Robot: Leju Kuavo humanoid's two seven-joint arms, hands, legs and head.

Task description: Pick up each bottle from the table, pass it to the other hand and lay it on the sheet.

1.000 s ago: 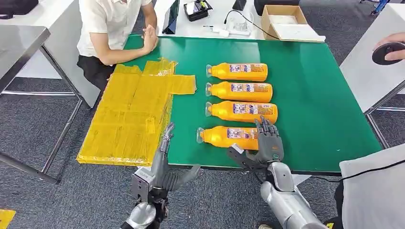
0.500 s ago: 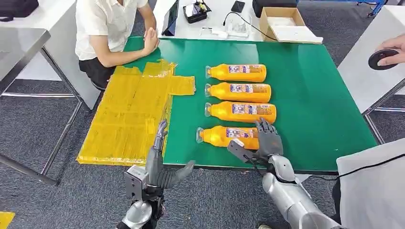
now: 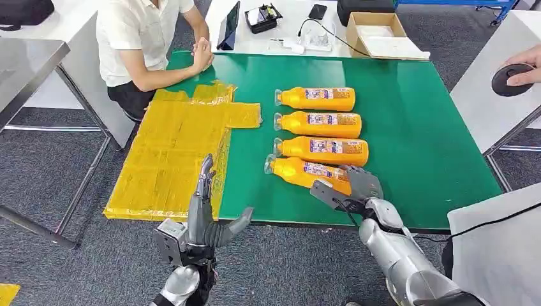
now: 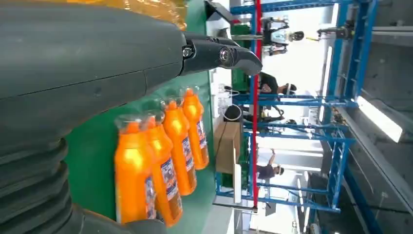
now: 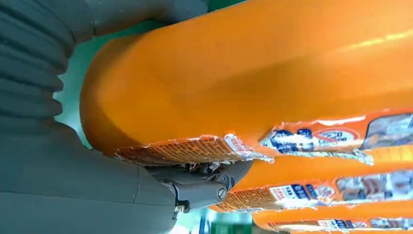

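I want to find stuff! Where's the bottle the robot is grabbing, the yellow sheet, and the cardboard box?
Held bottle (image 3: 300,171): head view, on its orange body.
Sheet (image 3: 172,153): head view, on its middle.
Box (image 3: 357,30): head view, on its left wall.

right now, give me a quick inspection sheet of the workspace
surface: green mat table, yellow plastic sheet lying over its left edge, no bottle on it.
job's things: four orange plastic bottles lying in a column; nearest bottle tilted.
clutter: cardboard box, black tray, tablet on the white table behind.
hands: right hand grips the nearest bottle's base; left hand holds nothing, fingers spread.
cables: black cable on the white table.
surroundings: seated person at the far left; another person's hand at right.
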